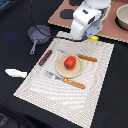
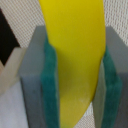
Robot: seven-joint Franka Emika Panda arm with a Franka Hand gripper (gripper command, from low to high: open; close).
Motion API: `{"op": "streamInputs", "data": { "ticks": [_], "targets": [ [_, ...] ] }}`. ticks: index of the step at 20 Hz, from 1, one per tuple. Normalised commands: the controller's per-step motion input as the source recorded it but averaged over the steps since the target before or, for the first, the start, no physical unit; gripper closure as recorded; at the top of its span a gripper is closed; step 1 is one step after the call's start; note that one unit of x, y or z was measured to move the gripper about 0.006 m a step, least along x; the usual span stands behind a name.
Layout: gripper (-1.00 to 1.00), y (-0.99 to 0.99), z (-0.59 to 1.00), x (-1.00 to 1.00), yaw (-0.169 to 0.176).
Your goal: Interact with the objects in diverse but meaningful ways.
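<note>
A yellow banana (image 2: 75, 55) fills the wrist view, held between my two grey fingers, whose green pads (image 2: 50, 85) press on both its sides. In the exterior view, my gripper (image 1: 88, 36) is low over the far edge of the pale cloth mat (image 1: 95, 85), and a bit of the banana (image 1: 93, 38) shows beside it. A red tomato (image 1: 70, 62) sits on a round wooden plate (image 1: 61, 70) at the middle of the mat. The brown sausage stick (image 1: 45, 58) lies towards the exterior view's left of the plate. The grey frying pan (image 1: 39, 34) and the white-and-blue fish piece (image 1: 16, 73) lie off the mat on the dark table.
A fork with an orange handle (image 1: 66, 80) lies on the mat in front of the plate, and another orange-handled utensil (image 1: 87, 58) lies behind it. A brown board (image 1: 112, 27) with a bowl (image 1: 122, 17) stands at the back.
</note>
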Motion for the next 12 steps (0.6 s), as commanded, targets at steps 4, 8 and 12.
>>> {"op": "streamInputs", "data": {
  "ticks": [4, 8, 12],
  "targets": [
    [1.00, 0.00, -0.42, -0.36, 0.016],
    [1.00, 0.02, -0.22, -0.20, 0.003],
    [-1.00, 0.01, -0.01, -0.14, 0.000]
  ]
}}
